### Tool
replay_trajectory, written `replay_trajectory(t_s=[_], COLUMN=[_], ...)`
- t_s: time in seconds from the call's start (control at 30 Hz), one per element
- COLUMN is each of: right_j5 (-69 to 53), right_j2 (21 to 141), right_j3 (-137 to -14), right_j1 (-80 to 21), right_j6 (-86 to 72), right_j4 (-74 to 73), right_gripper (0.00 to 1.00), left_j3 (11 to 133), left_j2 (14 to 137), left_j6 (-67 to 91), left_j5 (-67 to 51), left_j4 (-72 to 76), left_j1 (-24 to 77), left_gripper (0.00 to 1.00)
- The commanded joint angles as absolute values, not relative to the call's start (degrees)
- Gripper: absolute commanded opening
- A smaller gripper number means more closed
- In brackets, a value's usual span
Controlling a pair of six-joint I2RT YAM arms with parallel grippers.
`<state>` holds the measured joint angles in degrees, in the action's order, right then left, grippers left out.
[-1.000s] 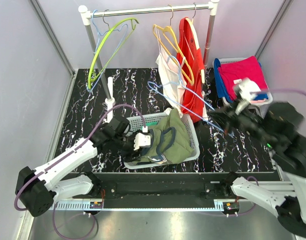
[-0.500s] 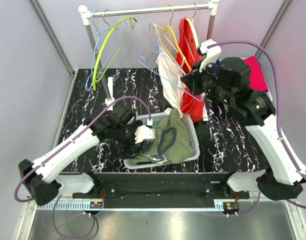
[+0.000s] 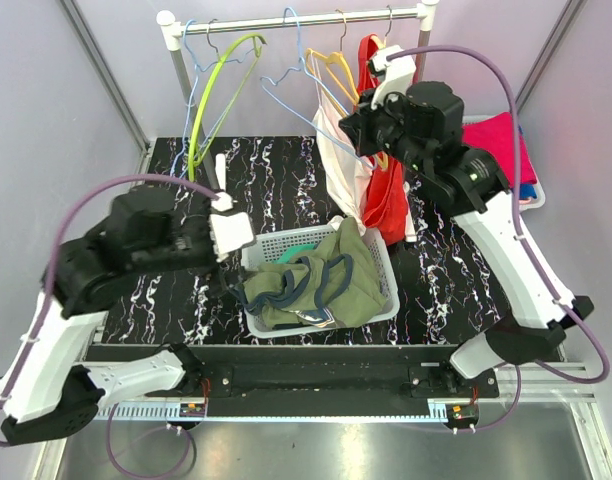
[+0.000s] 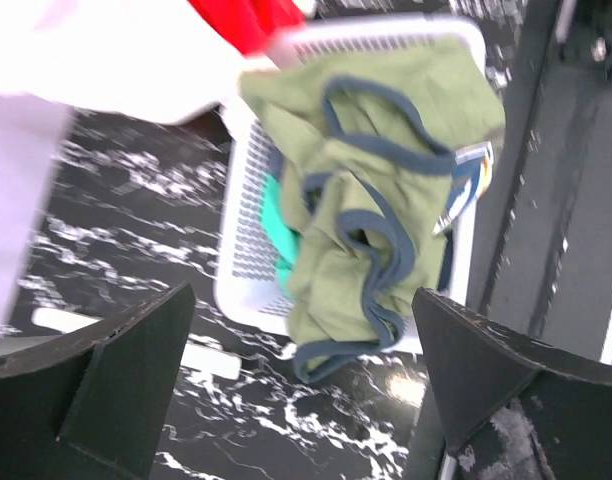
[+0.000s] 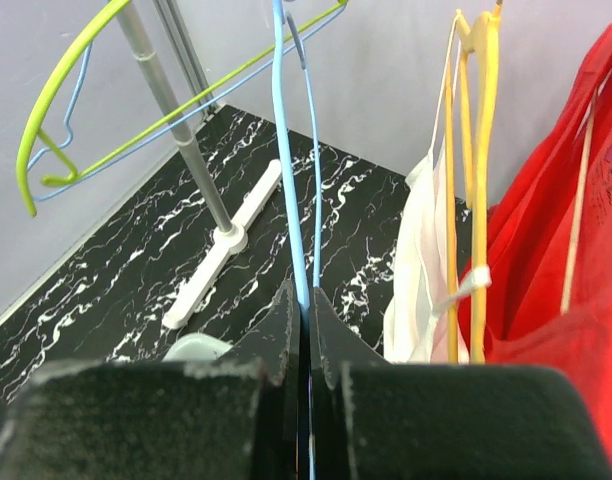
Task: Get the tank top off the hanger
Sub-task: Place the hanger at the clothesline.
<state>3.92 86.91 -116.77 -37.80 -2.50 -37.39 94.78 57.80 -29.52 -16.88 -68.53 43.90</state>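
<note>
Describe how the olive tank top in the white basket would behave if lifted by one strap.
Probably floppy: the olive tank top lies crumpled in folds, so it would droop. Likely light, being thin cloth. One edge hangs over the white basket rim, so it might drag there.

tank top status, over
Left pincer open over white basket. Right pincer shut on bare blue hanger, hook up by rail. Olive tank top off hanger, in basket. Yellow hanger close alongside.

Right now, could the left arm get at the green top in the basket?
Probably yes. The left claw hangs open above the basket, and the green top lies uppermost in it, with nothing in between.
</note>
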Motion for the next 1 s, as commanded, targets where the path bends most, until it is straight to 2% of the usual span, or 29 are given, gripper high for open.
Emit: replay_trajectory(t_s=[0.0, 0.27, 0.97], right_j5=[6.1, 6.9, 15.6], right_j2=[89.9, 96.0, 105.3], right_j3=[-123.2, -130.3, -135.3], right_j1=[-38.0, -37.9, -39.2], right_j6=[-2.5, -2.0, -3.6], right_j4=[-34.3, -36.6, -38.1], right_gripper=[0.00, 0.00, 0.00], left_j3=[100.6, 95.7, 106.0], left_j2=[58.6, 55.8, 57.6], left_j6=[-27.1, -25.4, -24.3], left_j5=[-13.4, -10.1, -1.9], left_j4=[-71.0, -68.4, -66.5], left_j1=[44.0, 44.0, 44.0], left_gripper=[0.99, 0.99, 0.99])
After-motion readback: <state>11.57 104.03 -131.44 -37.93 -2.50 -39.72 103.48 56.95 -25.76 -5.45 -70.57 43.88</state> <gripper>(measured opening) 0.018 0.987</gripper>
